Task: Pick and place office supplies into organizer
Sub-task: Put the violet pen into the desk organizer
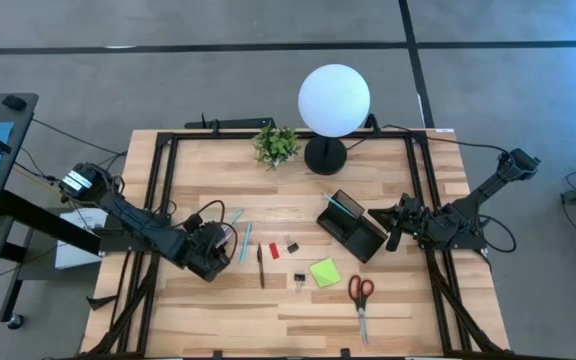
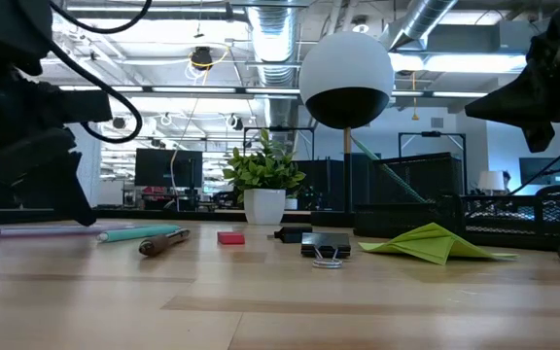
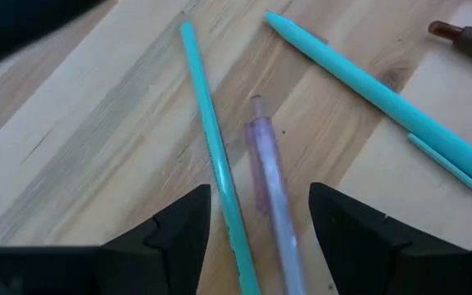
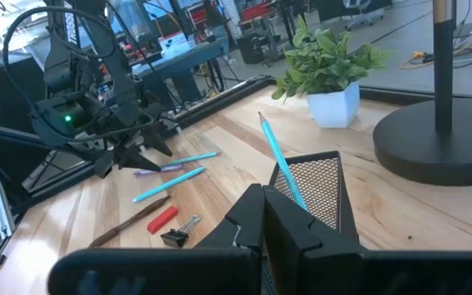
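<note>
Pink pen (image 3: 270, 180) between open left fingers (image 3: 183, 233), no legible writing

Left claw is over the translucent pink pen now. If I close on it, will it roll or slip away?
The pink pen looks round and smooth, so it may roll on the bare table. It lies between the left claw fingers, but a thin teal pen lies close alongside and may get nudged. It looks rigid and light.

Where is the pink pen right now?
The pink pen lies flat on the table's left side, between the open left hand's fingers, beside a thin teal pen; high view shows part of it beside that hand.
</note>
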`<act>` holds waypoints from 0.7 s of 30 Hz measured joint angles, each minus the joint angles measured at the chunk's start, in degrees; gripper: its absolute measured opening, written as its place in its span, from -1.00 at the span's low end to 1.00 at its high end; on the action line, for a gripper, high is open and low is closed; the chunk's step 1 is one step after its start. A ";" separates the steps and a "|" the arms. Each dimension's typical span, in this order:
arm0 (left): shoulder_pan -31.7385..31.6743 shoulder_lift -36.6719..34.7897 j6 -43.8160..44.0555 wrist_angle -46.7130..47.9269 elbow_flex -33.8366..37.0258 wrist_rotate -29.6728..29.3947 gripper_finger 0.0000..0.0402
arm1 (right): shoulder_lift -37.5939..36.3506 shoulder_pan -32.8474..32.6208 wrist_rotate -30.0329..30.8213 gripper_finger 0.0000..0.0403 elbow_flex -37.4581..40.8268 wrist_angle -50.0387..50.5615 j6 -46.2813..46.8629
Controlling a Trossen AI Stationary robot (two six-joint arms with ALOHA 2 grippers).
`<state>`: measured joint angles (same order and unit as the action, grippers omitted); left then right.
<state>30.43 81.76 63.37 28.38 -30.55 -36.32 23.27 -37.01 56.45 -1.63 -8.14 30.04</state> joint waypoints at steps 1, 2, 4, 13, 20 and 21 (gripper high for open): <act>0.08 0.00 0.15 0.00 0.00 -0.02 0.03 | 0.00 0.00 0.00 -1.00 0.00 0.00 0.01; 0.08 0.00 0.36 -0.45 0.20 -0.06 0.04 | 0.00 0.00 0.00 -1.00 0.00 0.00 0.01; 0.08 -0.02 0.80 -3.77 1.93 -0.04 0.05 | 0.02 0.00 0.00 -1.00 0.00 0.00 0.02; 0.10 -0.17 6.26 -21.06 12.11 -4.71 0.05 | 0.01 0.00 0.00 -1.00 0.00 0.00 1.55; 0.10 -0.11 3.53 -21.19 12.61 -4.96 0.05 | 0.00 0.00 0.44 -1.00 0.00 0.02 1.63; 0.10 -0.11 3.01 -21.05 12.62 -4.89 0.05 | 0.02 0.00 0.44 -1.00 0.00 0.02 1.62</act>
<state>30.52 81.65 66.38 7.33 -17.93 -41.21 23.29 -37.01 56.88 -1.63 -8.12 31.66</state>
